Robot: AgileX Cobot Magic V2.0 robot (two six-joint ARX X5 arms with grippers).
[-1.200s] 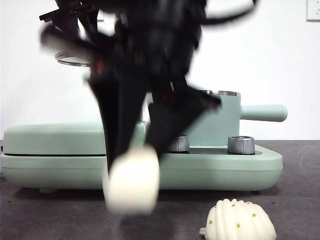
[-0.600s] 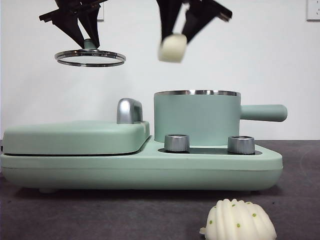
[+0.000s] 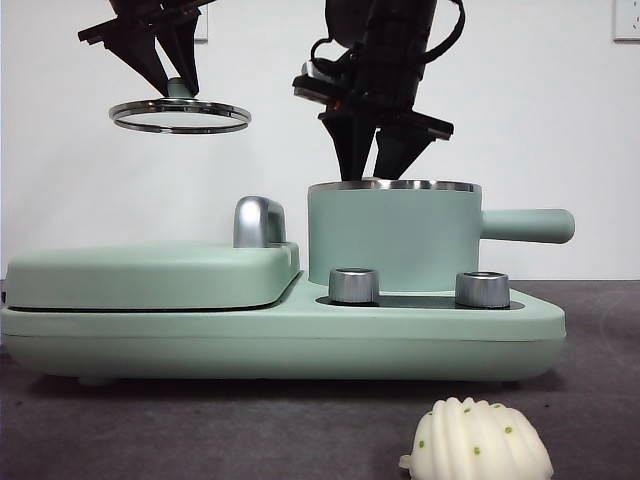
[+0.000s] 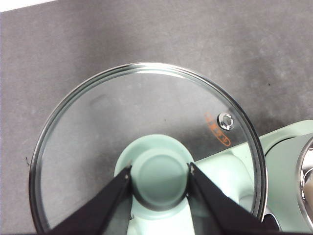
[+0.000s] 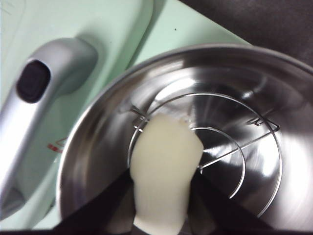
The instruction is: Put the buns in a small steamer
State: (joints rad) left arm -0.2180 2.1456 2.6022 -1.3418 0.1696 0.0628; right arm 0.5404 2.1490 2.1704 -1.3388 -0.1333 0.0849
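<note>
Buns first: we find the smooth cream bun pinched between the jaws of the right tool, held inside the mouth of the small steamer above the wire rack that sits in its steel bowl. In the right wrist view we cannot tell whether the bun touches the rack or hangs just over it. In the front view the right tool reaches down from above with its tips at the steamer's steel rim, and the bun is hidden behind the pot wall.

We note the ridged white bun, with small green dots, lying on the dark worktop in front of the appliance, near the lower edge of the front view and well apart from both tools.

The left tool is pressed onto the green knob of the glass lid, one jaw on either side. In the front view the lid hangs level in the air, high above the flat grill plate and off to the side of the steamer, with the left tool gripping it from above.

We record the steamer standing on the mint-green base, its straight side handle pointing away from the grill plate. The chrome handle of the grill plate stands between plate and pot. Two steel dials sit on the base in front of the steamer.
</note>
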